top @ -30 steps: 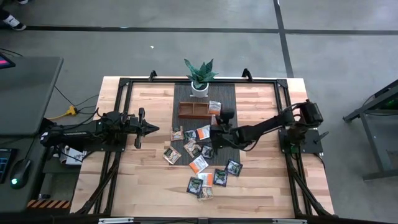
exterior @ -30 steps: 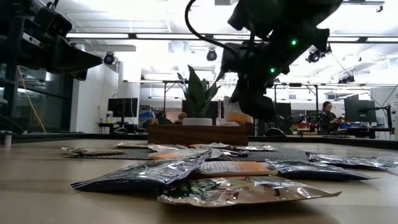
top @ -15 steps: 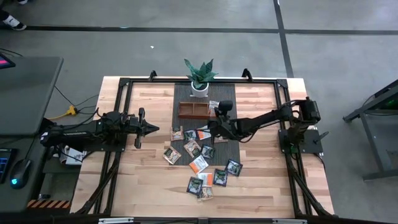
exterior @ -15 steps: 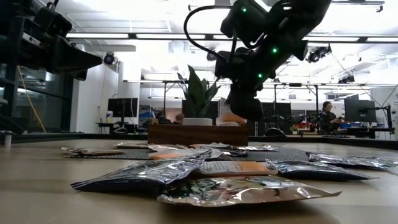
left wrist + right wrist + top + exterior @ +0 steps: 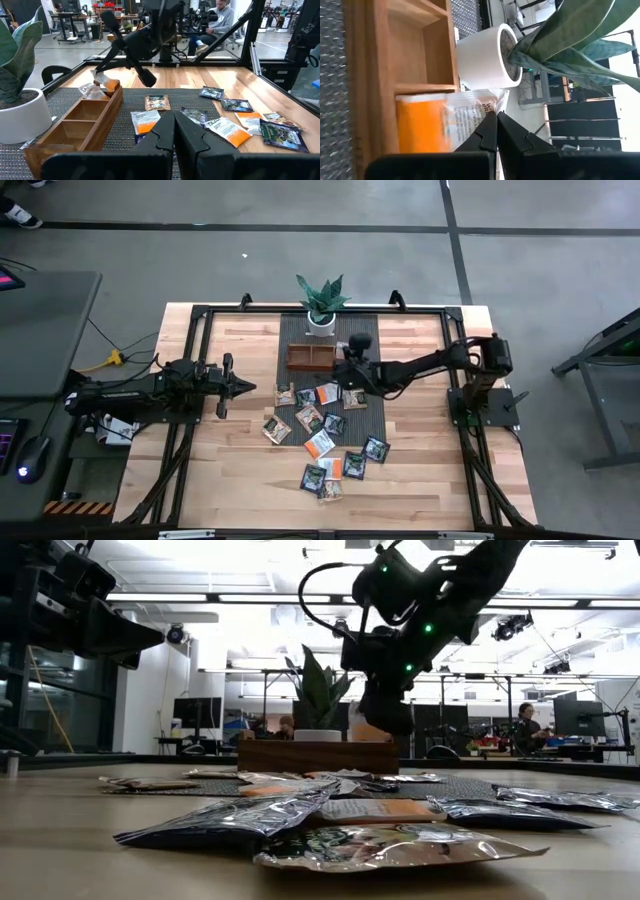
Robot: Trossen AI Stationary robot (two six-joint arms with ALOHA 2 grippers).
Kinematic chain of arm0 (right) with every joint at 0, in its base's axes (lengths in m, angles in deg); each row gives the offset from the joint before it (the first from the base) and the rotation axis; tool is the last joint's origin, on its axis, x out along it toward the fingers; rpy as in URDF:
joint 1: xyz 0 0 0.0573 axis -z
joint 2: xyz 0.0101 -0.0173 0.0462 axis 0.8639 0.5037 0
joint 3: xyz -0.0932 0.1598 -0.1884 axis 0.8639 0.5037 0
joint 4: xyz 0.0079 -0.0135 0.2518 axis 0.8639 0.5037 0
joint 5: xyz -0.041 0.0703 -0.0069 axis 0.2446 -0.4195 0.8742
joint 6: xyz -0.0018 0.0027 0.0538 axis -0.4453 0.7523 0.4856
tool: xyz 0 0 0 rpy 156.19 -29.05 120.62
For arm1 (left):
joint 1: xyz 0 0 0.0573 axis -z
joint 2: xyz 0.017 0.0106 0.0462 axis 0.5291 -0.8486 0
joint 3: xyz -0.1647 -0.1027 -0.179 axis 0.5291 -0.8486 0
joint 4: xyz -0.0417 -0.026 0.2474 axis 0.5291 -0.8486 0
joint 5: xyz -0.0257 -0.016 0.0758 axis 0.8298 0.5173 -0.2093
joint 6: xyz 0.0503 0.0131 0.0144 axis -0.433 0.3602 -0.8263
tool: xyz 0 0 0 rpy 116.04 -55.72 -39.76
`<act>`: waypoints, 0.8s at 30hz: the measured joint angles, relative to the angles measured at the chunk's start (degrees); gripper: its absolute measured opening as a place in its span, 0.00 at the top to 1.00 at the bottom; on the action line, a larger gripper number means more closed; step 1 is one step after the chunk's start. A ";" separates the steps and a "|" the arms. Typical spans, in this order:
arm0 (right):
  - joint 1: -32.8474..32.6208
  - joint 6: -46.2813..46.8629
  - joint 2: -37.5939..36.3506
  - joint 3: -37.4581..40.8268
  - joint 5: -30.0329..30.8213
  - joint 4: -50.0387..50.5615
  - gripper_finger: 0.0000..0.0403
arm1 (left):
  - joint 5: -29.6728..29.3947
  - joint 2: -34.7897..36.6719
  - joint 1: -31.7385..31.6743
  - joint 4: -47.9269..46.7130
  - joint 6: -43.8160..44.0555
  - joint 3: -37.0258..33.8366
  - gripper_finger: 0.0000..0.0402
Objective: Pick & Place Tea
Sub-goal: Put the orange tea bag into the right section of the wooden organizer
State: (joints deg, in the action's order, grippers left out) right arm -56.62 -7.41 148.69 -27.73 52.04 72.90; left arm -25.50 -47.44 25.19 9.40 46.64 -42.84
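My right gripper [image 5: 346,368] reaches over the right end of the brown wooden tray [image 5: 312,358], shut on an orange-and-white tea sachet [image 5: 440,122]. That sachet [image 5: 106,81] hangs at the tray's end compartment, where another white sachet [image 5: 90,91] leans. Several more tea sachets [image 5: 322,442] lie flat on the dark mat and the wood in front of the tray. My left gripper [image 5: 238,388] is shut and level over the table's left part, touching nothing. My right gripper pinches the sachet's white end [image 5: 481,109] between its two fingers. The fingers slant down toward the tray from the table's right side. The sachet's orange end [image 5: 417,127] hangs over the end compartment; whether it touches the tray I cannot tell.
A potted plant in a white pot [image 5: 321,320] stands just behind the tray. Black frame rails [image 5: 200,320] run around the tabletop. Bare wood lies at the near left [image 5: 220,470]. A person sits in the room beyond the table [image 5: 220,20].
My right gripper has carried the orange-and-white sachet from above the loose sachets toward the table's far edge, and it now stands over the tray's right end. It has stayed shut on the sachet throughout.
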 joint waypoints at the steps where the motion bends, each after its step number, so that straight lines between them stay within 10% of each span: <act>1: 0.31 -0.81 0.34 0.00 0.06 -0.48 1.00 | -0.01 0.01 -0.01 0.01 0.00 0.01 1.00; 24: 1.75 -2.48 2.96 0.00 -1.56 -2.58 0.85 | -0.02 0.00 0.01 0.00 0.00 0.00 1.00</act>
State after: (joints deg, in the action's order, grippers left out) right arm -54.87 -9.89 151.65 -27.73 50.48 70.32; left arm -25.52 -47.44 25.20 9.40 46.64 -42.85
